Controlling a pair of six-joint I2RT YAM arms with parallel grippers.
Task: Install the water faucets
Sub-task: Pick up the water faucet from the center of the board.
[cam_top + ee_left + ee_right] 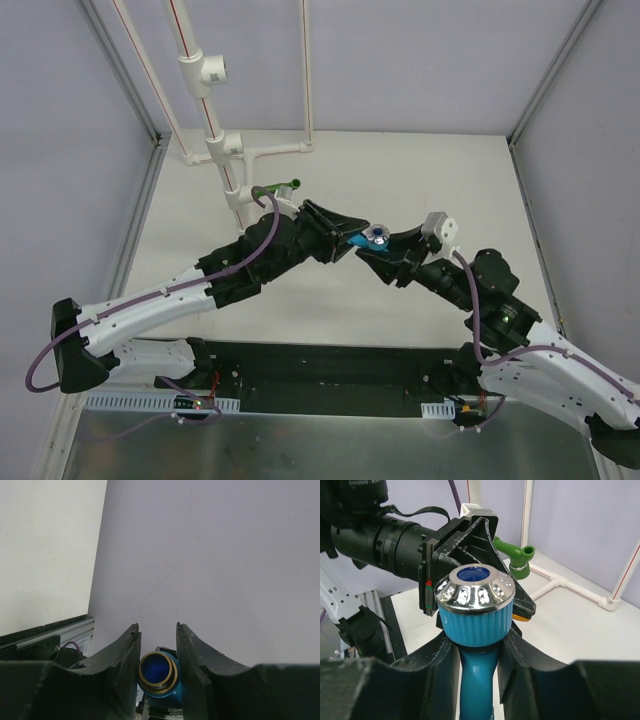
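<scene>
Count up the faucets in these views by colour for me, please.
Blue faucet: 1
Green faucet: 1
Total: 2

The blue faucet [475, 685] is smooth, glossy plastic with a ribbed collar. Its cap [475, 592] is mirror-bright metal, dimpled round the rim. A brass-looking ring [172, 674] edges its other end. The green faucet [512, 550] is glossy plastic. The right gripper [476, 644] has matt black, grainy plastic fingers [435, 675]. The far pipes [205, 110] are smooth white plastic, and the table [400, 180] is matt white.
</scene>
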